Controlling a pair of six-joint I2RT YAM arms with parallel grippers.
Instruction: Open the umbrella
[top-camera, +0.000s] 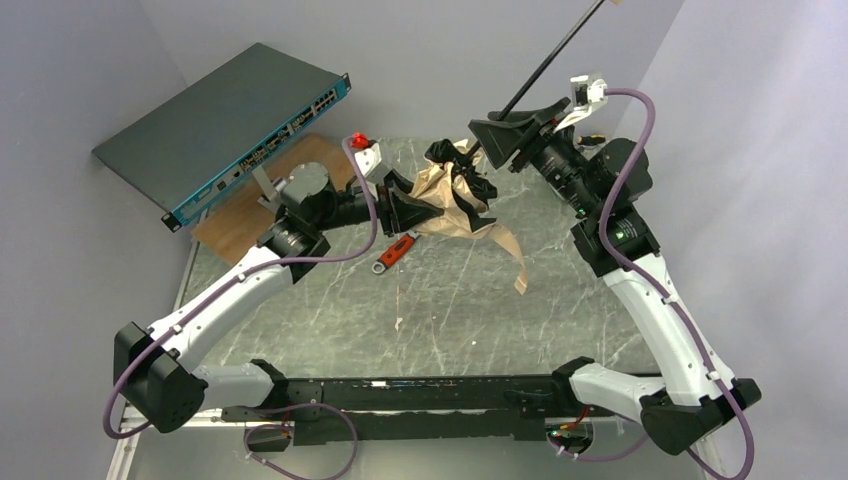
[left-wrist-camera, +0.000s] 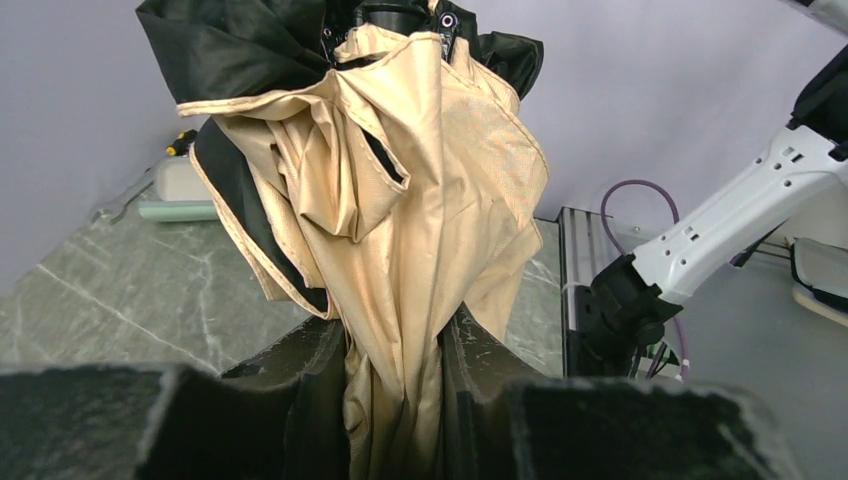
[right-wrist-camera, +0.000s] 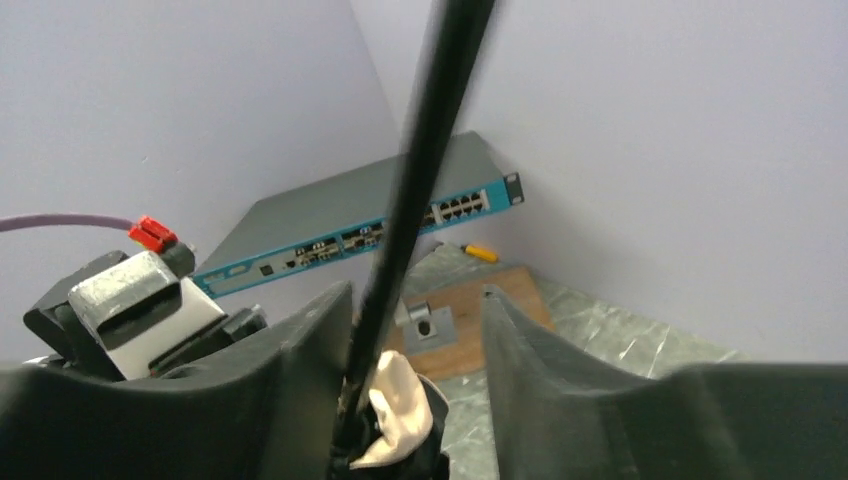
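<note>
Bunching limp and light at upper centre overhead, the umbrella (top-camera: 455, 195) points its thin shaft (top-camera: 550, 58) upper right. Left wrist view: the left gripper (left-wrist-camera: 395, 340) pinches soft, likely slippery canopy fabric (left-wrist-camera: 430, 200). Right wrist view: the right gripper (right-wrist-camera: 415, 310) straddles the stiff shaft, jaws apart, not yet a hold.

umbrella (top-camera: 445, 205) over table (top-camera: 450, 320) rear (shaft (top-camera: 550, 60) slanting up right), wrench (top-camera: 396, 250) before it, network switch (top-camera: 225, 125) back left

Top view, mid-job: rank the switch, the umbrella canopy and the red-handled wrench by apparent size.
1. switch, clearly largest
2. umbrella canopy, bunched up
3. red-handled wrench, smallest
The switch seems propped up, so nearness to the camera may flatter it slightly.
</note>
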